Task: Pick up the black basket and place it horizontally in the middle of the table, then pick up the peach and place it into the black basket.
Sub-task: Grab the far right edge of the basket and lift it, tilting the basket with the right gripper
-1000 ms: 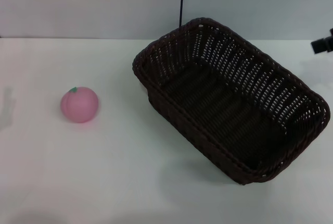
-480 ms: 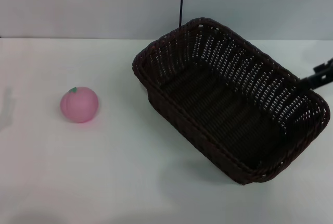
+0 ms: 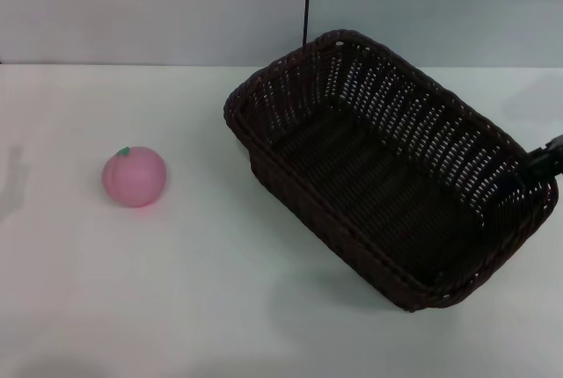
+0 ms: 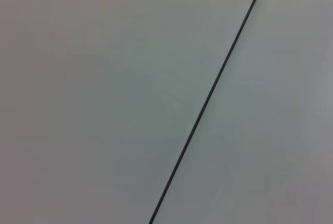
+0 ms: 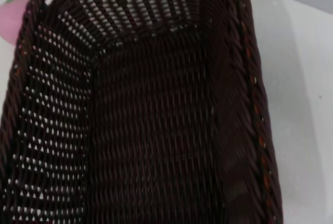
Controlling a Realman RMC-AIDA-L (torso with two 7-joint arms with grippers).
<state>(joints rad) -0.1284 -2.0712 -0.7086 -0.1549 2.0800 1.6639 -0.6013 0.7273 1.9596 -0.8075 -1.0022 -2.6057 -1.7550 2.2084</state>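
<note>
On the far left of the head view, well apart from your working gripper, the peach (image 3: pixel 134 177) sits alone on the white counter (image 3: pixel 176 290). It is round, so I judge it will roll if anything bumps it later.

Next comes the black basket (image 3: pixel 387 167), which lies at an angle on the right half of the counter, not yet horizontal and not yet in the middle. In the right wrist view you look straight down into the black basket (image 5: pixel 151 125) and see its woven floor and slanted walls, with a bit of the peach (image 5: pixel 13 18) beyond its far end.

At the far right, your right gripper (image 3: pixel 544 161) is at the near-right end of the basket, just at the braided rim. Whether it is apart or together I cannot tell, because only a small dark part shows at the frame edge.

The main risk, I think, is a grasp at one end only: the long basket may tilt or swing when lifted, or slip from a thin bite on the rim. A finger could also catch in the open weave.

The left gripper is out of sight; its camera shows only a plain wall.
</note>
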